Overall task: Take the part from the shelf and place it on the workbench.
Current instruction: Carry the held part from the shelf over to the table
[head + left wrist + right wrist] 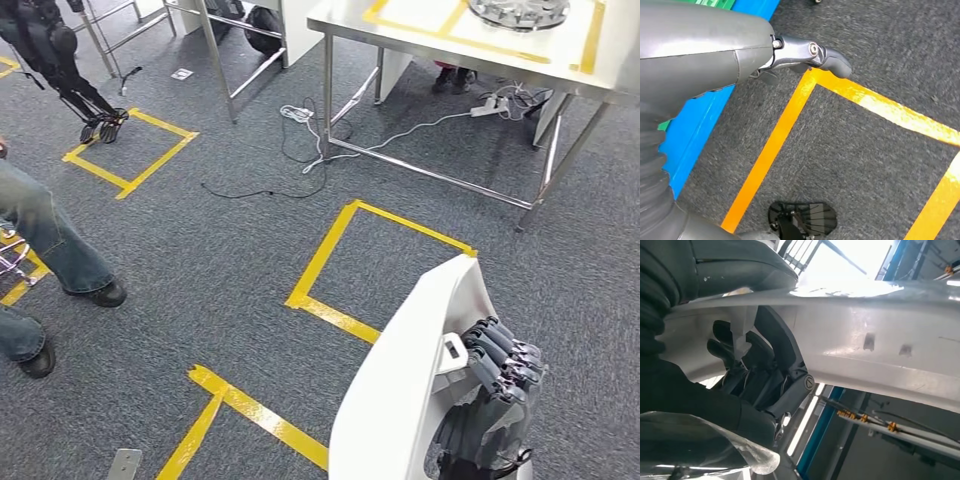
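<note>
The part [392,380] is a large white curved panel at the lower right of the head view, held up on edge over the carpet. My right hand [494,385] grips its edge, dark fingers wrapped over the rim. In the right wrist view the fingers [753,370] curl around the panel [874,345] from below. The steel workbench [423,30], marked with yellow tape, stands far ahead at the upper right. My left hand [715,50] hangs over the floor with its thumb [821,55] stretched out and nothing in it.
A person's legs [53,240] stand at the left. Cables [317,140] and a power strip [494,103] lie under the workbench. A yellow tape square [377,270] marks the carpet ahead. A round grey object [517,10] sits on the workbench. Another steel frame [226,60] stands beyond.
</note>
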